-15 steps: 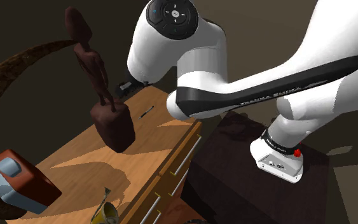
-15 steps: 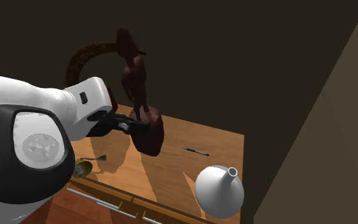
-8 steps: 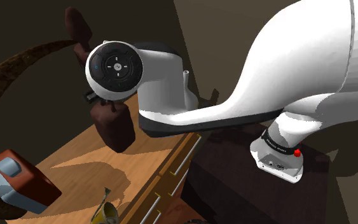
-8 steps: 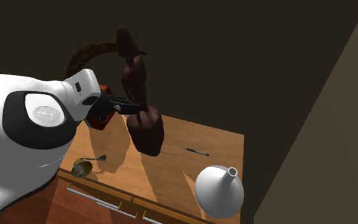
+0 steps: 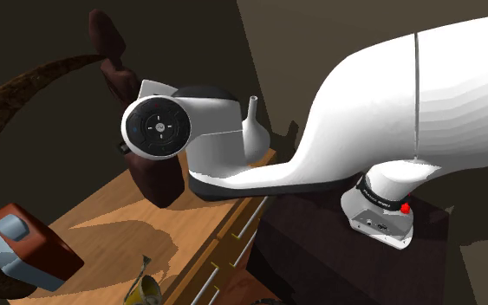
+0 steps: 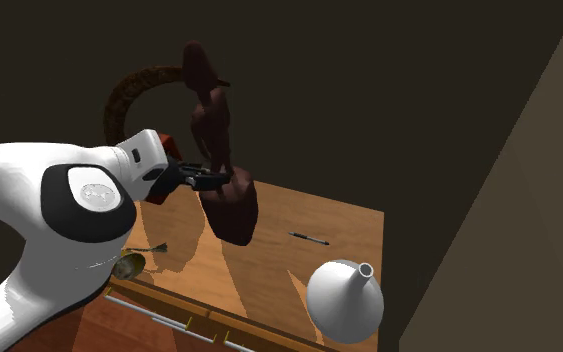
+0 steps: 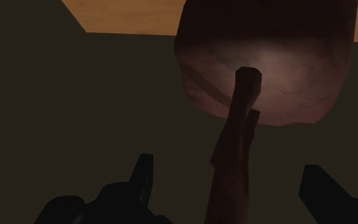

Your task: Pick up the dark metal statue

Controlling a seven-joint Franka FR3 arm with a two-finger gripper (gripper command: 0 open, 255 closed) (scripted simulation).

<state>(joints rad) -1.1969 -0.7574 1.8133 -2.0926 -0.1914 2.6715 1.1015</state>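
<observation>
The statue (image 6: 212, 112) is a tall, thin, dark red-brown figure on a rounded block base (image 6: 232, 212), standing upright on the wooden dresser top (image 6: 339, 225). In the shoulder view its head (image 5: 105, 35) and part of its base (image 5: 157, 184) show past the arm's wrist. My black gripper (image 6: 215, 180) reaches in from the second exterior view's left, just above the base. In the wrist view the gripper (image 7: 228, 167) is open. The statue's thin lower part (image 7: 233, 159) runs between the two fingers, and neither touches it. The base (image 7: 266, 57) lies beyond.
A white round flask (image 6: 344, 300) and a thin pen (image 6: 309, 238) lie on the dresser. A brassy object (image 5: 146, 290) and a red-brown box with a grey panel (image 5: 25, 247) sit nearer the front. A curved brown arc (image 5: 25, 87) rises behind. Drawer fronts (image 5: 233, 243) face the dark stand (image 5: 337, 251).
The arm's wrist has swung to the shoulder view's left, in front of the statue. The hand has come down and across to the figure's lower part. The statue has not moved.
</observation>
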